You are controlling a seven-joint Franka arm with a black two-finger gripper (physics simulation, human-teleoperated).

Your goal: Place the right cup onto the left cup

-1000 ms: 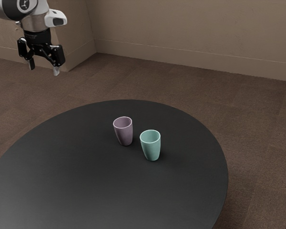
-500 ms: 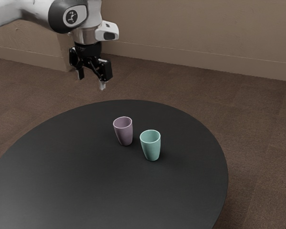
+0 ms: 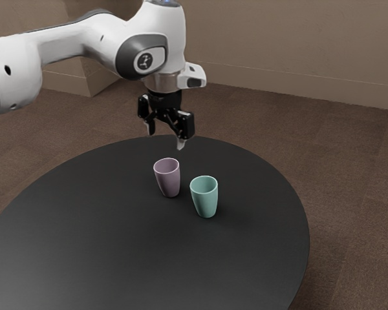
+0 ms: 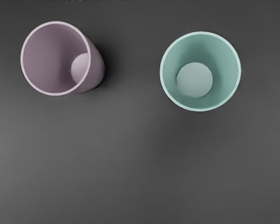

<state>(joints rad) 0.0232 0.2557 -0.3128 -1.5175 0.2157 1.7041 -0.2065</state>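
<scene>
Hand point(image 3: 165, 136) poised open, nothing gripped, higher than purple cup point(image 3: 167, 177). Green cup point(image 3: 204, 196), presumably to be lifted, stood upright on counter point(image 3: 103, 239) just beside purple cup. Purple cup could be knocked if descent is misaligned.

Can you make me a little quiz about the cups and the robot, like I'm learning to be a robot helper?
1. Beside the purple cup is the other cup. Its colour? a) red b) mint green c) yellow
2. True or false: the end effector is open.
3. Fill in, "upright" or "upside down": both cups stand ___ on the table.

Key: 1 b; 2 true; 3 upright
</scene>
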